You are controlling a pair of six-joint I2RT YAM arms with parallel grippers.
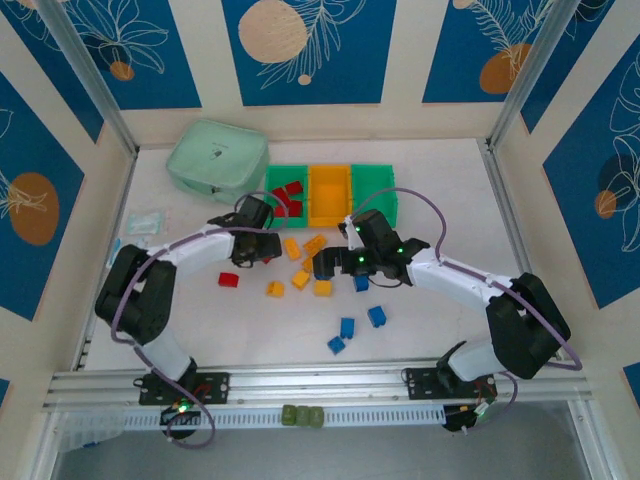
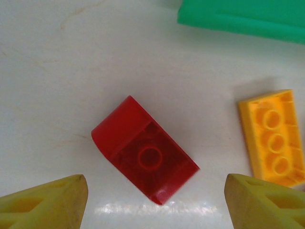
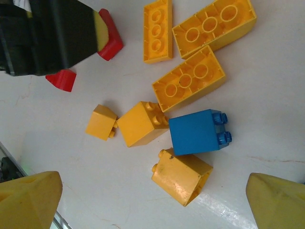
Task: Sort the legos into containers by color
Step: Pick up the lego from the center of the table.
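A red lego (image 2: 145, 160) lies upside down on the white table, just ahead of my open left gripper (image 2: 155, 205) and between its yellow fingertips (image 2: 47, 205). From above, the left gripper (image 1: 260, 250) hovers below the left green container (image 1: 270, 180), which holds red legos (image 1: 290, 196). My right gripper (image 1: 324, 265) is open over a cluster of yellow legos (image 3: 181, 176) and one blue lego (image 3: 198, 131). Another red lego (image 1: 229, 279) lies to the left. The yellow container (image 1: 330, 195) and right green container (image 1: 375, 195) stand in the same row.
A pale mint pouch (image 1: 217, 158) sits at the back left, and a clear packet (image 1: 145, 222) lies near the left edge. Three blue legos (image 1: 347, 326) are scattered toward the front. The two grippers work close together; the left one (image 3: 47, 33) shows in the right wrist view.
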